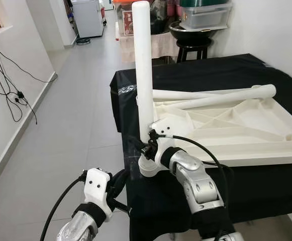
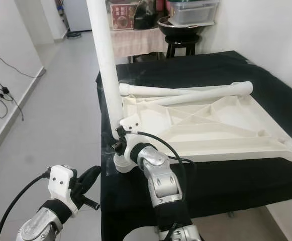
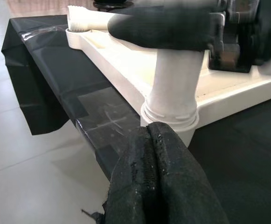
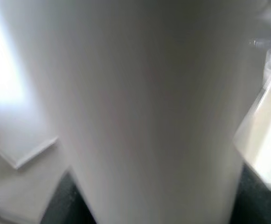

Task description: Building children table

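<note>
A white children's table top (image 1: pixel 236 135) lies upside down on a black-covered table (image 1: pixel 226 70). One white leg (image 1: pixel 143 65) stands upright in the socket (image 1: pixel 148 168) at its near left corner. My right gripper (image 1: pixel 147 145) is shut on this leg just above the socket; the leg (image 4: pixel 149 116) is pressed close in the right wrist view. My left gripper (image 1: pixel 119 183) is at about the same height, off the table's near left corner, shut with nothing in it. Its fingers (image 3: pixel 154 186) point at the leg's base (image 3: pixel 172 112). Two loose legs (image 1: pixel 226 98) lie across the far side of the top.
The black cloth's edge (image 1: pixel 116 105) drops to the tiled floor (image 1: pixel 75 115) on the left. Cables (image 1: pixel 12 90) hang on the left wall. Behind the table stand a black stool (image 1: pixel 192 50) with a bowl and plastic boxes (image 1: pixel 206 15). A white wall runs along the right.
</note>
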{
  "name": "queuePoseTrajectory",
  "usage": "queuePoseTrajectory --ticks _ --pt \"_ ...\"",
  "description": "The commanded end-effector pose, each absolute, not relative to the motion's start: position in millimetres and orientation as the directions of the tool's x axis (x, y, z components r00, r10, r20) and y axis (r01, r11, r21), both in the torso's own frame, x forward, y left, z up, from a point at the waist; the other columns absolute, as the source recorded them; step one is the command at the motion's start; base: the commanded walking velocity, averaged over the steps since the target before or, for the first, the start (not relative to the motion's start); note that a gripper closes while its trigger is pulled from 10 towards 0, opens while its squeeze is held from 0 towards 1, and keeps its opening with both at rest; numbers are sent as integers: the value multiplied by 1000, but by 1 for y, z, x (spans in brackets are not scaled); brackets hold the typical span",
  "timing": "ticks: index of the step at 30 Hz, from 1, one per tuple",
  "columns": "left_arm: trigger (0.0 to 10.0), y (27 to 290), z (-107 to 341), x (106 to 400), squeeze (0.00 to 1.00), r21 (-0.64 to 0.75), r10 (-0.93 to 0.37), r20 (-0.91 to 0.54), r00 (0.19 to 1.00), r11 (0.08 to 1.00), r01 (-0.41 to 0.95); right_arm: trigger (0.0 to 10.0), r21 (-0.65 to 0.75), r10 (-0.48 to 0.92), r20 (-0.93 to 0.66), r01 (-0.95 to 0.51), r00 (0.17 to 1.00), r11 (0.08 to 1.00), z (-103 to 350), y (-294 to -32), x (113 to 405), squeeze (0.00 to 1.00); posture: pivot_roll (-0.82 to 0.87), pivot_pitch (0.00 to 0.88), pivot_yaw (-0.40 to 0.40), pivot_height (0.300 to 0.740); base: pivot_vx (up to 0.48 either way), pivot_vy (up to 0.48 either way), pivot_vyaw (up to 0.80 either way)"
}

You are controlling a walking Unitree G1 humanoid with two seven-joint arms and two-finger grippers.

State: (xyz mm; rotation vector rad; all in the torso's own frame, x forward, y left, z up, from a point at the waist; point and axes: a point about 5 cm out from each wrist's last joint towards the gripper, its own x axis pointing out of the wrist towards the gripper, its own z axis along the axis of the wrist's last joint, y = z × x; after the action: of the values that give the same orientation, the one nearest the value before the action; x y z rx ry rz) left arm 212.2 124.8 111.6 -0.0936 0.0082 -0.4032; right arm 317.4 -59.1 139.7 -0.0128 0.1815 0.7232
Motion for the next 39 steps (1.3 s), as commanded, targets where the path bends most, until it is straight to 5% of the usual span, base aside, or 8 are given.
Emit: queuePoseTrajectory --ticks 1,10,11,19,20,22,33,39 --pt "10000 128 111 212 0 -87 -385 2 923 919 384 10000 103 712 -200 -708 673 698 129 -56 315 1000 16 55 43 740 0 0 0" --pt "10000 125 110 214 0 -94 -393 1 920 915 391 10000 -39 961 -119 -968 249 246 171 -48 319 867 14 38 51 740 0 0 0" --pt "10000 125 110 215 0 -97 -395 2 919 915 393 10000 -13 969 -160 -982 186 187 168 -50 327 0 20 36 48 740 0 0 0" --pt "10000 124 110 215 0 -93 -391 2 920 916 389 10000 54 975 -189 -990 120 133 163 -51 339 0 36 28 42 740 0 0 0" --pt "10000 124 110 215 0 -93 -389 2 921 917 388 1922 72 973 -198 -988 119 136 161 -51 342 0 38 28 40 740 0 0 0" --pt "10000 124 110 215 0 -92 -389 3 921 917 387 0 84 971 -206 -987 120 140 160 -52 345 0 38 28 40 740 0 0 0" --pt "10000 122 110 214 0 -98 -390 5 921 916 389 0 78 960 -199 -973 197 216 154 -69 348 0 24 37 37 740 0 0 0" --pt "10000 123 111 212 0 -100 -391 6 920 915 390 0 -16 741 -305 -781 599 624 128 -82 348 0 20 46 29 740 0 0 0"
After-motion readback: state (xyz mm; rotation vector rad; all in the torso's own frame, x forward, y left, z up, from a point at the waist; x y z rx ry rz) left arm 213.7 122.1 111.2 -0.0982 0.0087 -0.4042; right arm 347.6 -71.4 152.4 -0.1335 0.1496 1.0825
